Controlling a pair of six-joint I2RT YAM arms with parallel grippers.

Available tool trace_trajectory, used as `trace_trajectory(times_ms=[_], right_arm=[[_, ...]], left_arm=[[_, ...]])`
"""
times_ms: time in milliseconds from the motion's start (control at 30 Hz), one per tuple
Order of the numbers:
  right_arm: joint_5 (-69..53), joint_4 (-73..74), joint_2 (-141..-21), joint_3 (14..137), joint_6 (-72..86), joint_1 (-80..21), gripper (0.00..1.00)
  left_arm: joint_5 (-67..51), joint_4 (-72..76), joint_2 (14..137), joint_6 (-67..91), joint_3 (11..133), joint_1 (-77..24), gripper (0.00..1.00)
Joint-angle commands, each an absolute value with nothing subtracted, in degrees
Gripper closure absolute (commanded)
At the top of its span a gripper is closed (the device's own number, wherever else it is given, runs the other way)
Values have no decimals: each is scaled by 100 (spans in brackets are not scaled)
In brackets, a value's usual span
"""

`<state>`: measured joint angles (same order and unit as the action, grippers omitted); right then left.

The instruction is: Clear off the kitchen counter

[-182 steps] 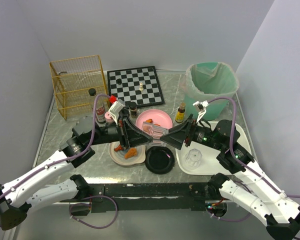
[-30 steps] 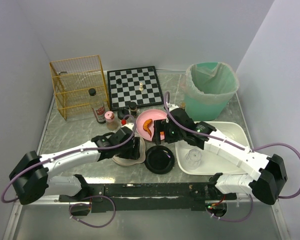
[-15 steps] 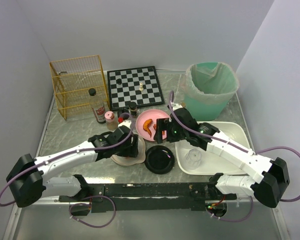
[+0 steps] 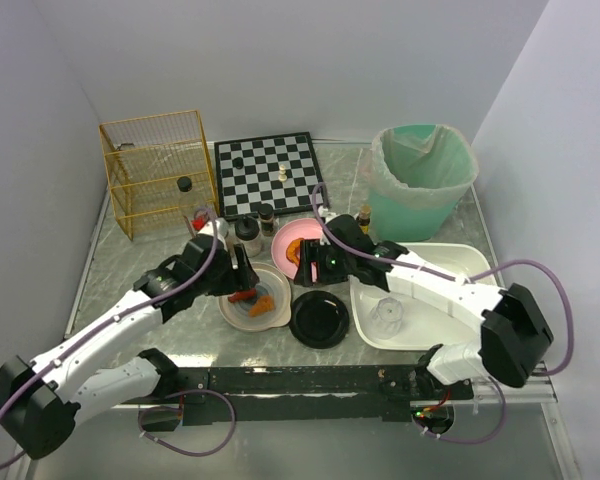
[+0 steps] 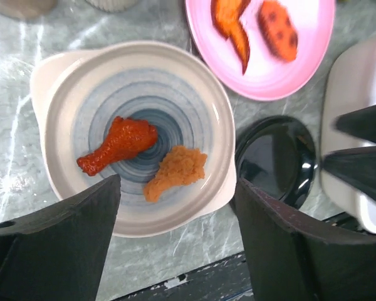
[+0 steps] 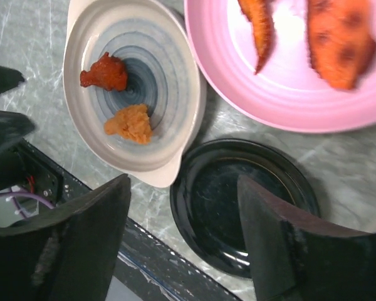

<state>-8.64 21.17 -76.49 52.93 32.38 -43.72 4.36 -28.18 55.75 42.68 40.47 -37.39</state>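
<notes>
The kitchen counter (image 4: 108,262) is grey-green marble. On it sit a white-and-blue bowl (image 4: 257,302) holding a red drumstick (image 5: 116,145) and an orange nugget (image 5: 176,173), a pink plate (image 4: 302,240) with two fried pieces, and an empty black plate (image 4: 320,320). My left gripper (image 4: 241,276) hovers over the bowl's left rim, open and empty; in its wrist view the left gripper (image 5: 175,248) straddles the bowl's near edge. My right gripper (image 4: 309,265) hangs open and empty between the pink plate and the black plate (image 6: 244,207).
A white tray (image 4: 455,270) with an upturned clear glass (image 4: 388,313) lies at the right. Behind stand a green bin (image 4: 425,175), a chessboard (image 4: 270,172), a yellow wire rack (image 4: 155,170) and small bottles (image 4: 247,231).
My left gripper has drawn back left off the bowl, uncovering the food in it. The right gripper has shifted left toward the bowl and its jaws have narrowed a little.
</notes>
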Motion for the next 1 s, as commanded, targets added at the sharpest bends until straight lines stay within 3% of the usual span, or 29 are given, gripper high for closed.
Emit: trace_trajectory(times_ms=[0,267,833,967], right_arm=[[-1335,1416,-8050,5335,3384,-4351,28],[-1468,976,-8762,5352,3542,-4377,34],[-1582,475,-9817,5502,3876,-4386,44],[-1547,483,-9949,5563,3920,-4386,44]], left_arm=[[159,-2777,5230,4507,3851,-3262,18],[183,-2628,4456,5423,3033,-2593,18],[949,-2549,4869,5713,2575,-2575,21],[976,-2277,5115,5748,2417,-2575,27]])
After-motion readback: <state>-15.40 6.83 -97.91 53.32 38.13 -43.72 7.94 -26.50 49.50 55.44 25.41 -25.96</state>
